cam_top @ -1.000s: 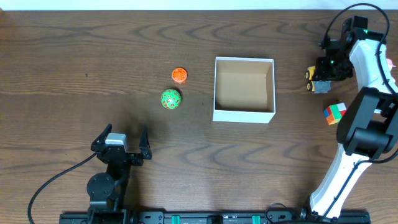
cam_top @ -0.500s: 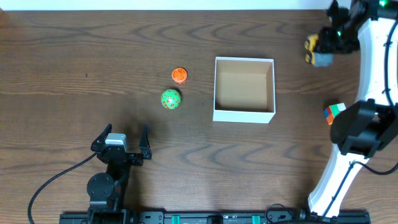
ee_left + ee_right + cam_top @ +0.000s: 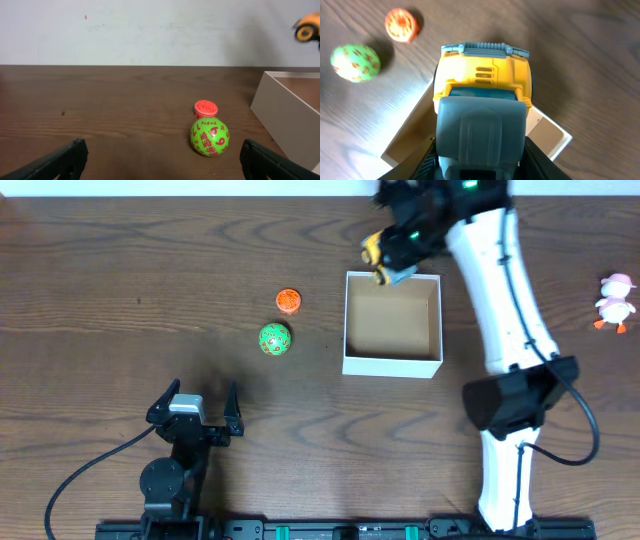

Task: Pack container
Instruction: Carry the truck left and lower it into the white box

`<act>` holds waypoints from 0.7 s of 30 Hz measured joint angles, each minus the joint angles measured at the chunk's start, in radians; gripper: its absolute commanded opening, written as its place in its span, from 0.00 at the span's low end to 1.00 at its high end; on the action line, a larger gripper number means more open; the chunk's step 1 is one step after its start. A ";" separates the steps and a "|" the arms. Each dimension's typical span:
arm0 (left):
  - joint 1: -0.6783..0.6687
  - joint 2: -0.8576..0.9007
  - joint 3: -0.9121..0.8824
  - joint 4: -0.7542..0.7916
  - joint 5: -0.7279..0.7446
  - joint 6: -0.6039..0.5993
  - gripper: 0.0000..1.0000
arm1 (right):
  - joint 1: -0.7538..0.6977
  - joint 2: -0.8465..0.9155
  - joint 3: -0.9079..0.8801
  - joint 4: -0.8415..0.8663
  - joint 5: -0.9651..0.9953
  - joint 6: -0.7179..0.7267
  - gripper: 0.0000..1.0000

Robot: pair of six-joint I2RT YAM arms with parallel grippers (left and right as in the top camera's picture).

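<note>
Seemingly light and stiff-walled, the container was seen just right of frame centre, best taken by a wall's rim. A yellow toy truck was clamped by the right gripper above its upper-left corner; the left gripper was spread, empty.

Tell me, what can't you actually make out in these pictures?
- Right wrist view: the toy truck hides how the right gripper grips it.
- Left wrist view: the frame's right edge cuts off the toy truck and the container.
- Overhead: the green ball has markings too small to read.
</note>
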 measured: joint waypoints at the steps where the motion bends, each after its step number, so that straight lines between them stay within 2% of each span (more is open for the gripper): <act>1: 0.000 0.000 0.000 0.000 0.000 0.000 0.98 | 0.017 0.000 -0.020 0.001 0.021 0.000 0.35; 10: 0.000 0.000 0.000 0.000 0.000 0.000 0.98 | 0.064 0.000 -0.174 0.004 0.116 -0.010 0.40; 17: 0.000 0.000 0.000 0.000 0.000 0.000 0.98 | 0.060 0.000 -0.266 0.019 0.140 -0.085 0.49; 21: 0.000 0.000 0.000 0.000 0.000 0.000 0.98 | 0.060 0.000 -0.308 0.051 0.145 -0.111 0.51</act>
